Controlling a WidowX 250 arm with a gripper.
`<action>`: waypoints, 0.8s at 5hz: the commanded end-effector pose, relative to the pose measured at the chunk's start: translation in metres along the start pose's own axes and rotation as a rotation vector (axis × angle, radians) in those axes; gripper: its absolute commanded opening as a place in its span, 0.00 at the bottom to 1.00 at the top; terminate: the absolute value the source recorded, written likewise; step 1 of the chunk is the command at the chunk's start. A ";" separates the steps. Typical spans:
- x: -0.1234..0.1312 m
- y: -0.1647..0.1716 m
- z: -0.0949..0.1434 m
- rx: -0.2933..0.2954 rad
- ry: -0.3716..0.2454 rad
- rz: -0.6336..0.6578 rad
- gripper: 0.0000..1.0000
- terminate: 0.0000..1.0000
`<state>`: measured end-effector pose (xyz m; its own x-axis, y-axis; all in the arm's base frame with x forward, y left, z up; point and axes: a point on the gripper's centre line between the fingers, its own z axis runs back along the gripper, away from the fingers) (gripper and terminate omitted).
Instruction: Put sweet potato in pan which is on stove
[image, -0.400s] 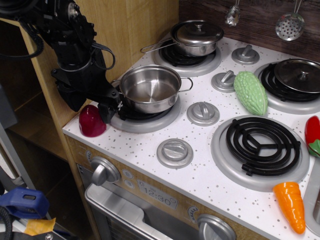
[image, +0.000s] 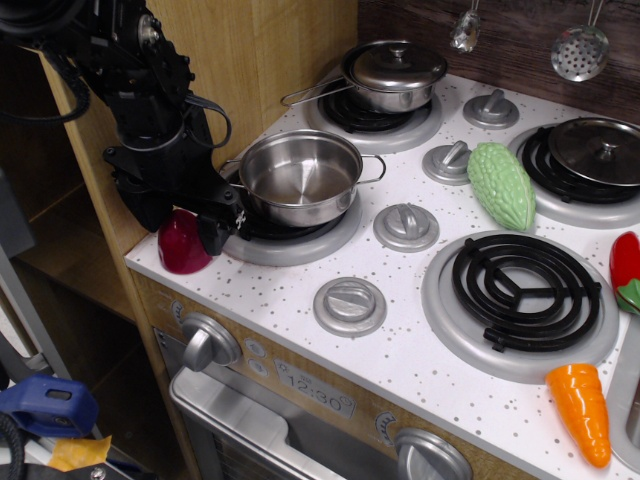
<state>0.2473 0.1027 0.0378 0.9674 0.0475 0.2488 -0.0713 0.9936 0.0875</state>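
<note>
The sweet potato sits on the stove surface just left of the pan, with the claw spread open around it, apparently to grasp it.

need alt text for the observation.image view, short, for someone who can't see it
A black robot gripper reaches down over a dark red sweet potato at the front left corner of a white speckled toy stove. Just to its right, an empty steel pan sits on a burner; a green gourd and an orange carrot lie farther right.
</note>
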 end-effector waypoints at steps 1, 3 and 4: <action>0.006 0.005 0.002 0.037 -0.042 -0.016 1.00 0.00; 0.004 0.009 -0.008 0.056 -0.088 -0.032 1.00 0.00; 0.002 0.012 -0.017 0.051 -0.119 -0.032 1.00 0.00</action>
<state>0.2510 0.1122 0.0103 0.9357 0.0002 0.3529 -0.0466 0.9913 0.1230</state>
